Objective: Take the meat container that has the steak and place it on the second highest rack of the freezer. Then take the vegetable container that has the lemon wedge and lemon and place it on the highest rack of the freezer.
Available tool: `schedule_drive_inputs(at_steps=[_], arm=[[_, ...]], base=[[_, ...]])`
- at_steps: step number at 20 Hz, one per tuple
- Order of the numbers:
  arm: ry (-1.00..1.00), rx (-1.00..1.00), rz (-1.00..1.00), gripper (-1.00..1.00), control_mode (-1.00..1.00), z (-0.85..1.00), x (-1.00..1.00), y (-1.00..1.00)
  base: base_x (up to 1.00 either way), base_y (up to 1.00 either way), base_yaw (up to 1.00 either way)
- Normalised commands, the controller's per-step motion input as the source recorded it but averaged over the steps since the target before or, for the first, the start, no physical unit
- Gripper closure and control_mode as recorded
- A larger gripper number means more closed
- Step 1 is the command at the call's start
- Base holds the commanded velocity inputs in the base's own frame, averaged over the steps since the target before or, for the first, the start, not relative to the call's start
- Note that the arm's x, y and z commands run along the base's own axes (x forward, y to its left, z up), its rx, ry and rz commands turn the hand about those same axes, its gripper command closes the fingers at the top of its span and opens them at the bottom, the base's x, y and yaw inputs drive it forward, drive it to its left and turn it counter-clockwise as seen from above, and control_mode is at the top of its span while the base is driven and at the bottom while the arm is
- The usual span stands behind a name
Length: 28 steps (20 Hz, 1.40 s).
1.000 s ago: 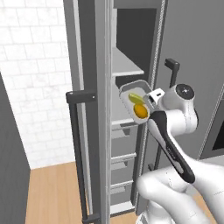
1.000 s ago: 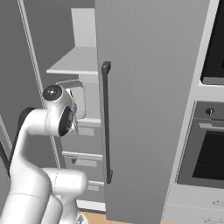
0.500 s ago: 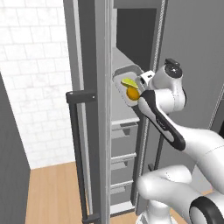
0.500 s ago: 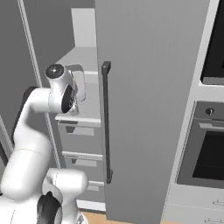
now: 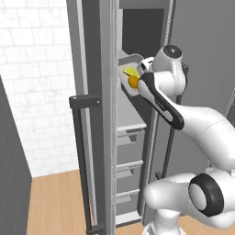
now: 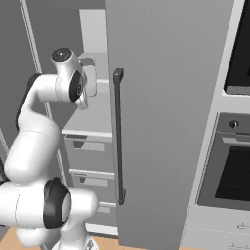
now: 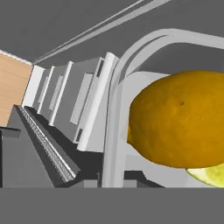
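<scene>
- The fingers [image 5: 141, 79] are gripping the rim of the vegetable container [image 5: 126, 73], holding it tilted inside the open freezer [image 5: 137, 133].
- The lemon [image 5: 133, 81] and lemon wedge [image 5: 130, 72] are lying together in the container.
- Pale drawers [image 5: 128, 158] are stacking up below.

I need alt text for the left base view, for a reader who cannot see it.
The white arm holds a grey container with the lemon and the lemon wedge at the open freezer, its gripper shut on the container. Below are pale grey drawers; at left, a white tiled wall and wooden floor.
</scene>
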Motion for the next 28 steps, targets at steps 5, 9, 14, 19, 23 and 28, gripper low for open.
schedule_drive_inputs(at_steps=[5, 9, 14, 19, 23, 28], arm=[[0.07, 0.00, -0.09, 1.00, -1.00, 0.06, 0.64, 0.05], [0.09, 0.00, -0.06, 1.00, -1.00, 0.00, 0.81, 0.06], [0.06, 0.00, -0.04, 1.00, -1.00, 0.00, 0.98, 0.02], [0.05, 0.00, -0.03, 1.00, -1.00, 0.00, 1.00, 0.03], [0.01, -0.01, 0.00, 1.00, -1.00, -0.01, 0.94, 0.04], [-0.06, -0.10, 0.00, -1.00, -1.00, -0.34, 0.63, 0.09]], base=[[0.00, 0.00, 0.00], [0.00, 0.00, 0.00], [0.00, 0.00, 0.00], [0.00, 0.00, 0.00], [0.00, 0.00, 0.00], [0.00, 0.00, 0.00]])
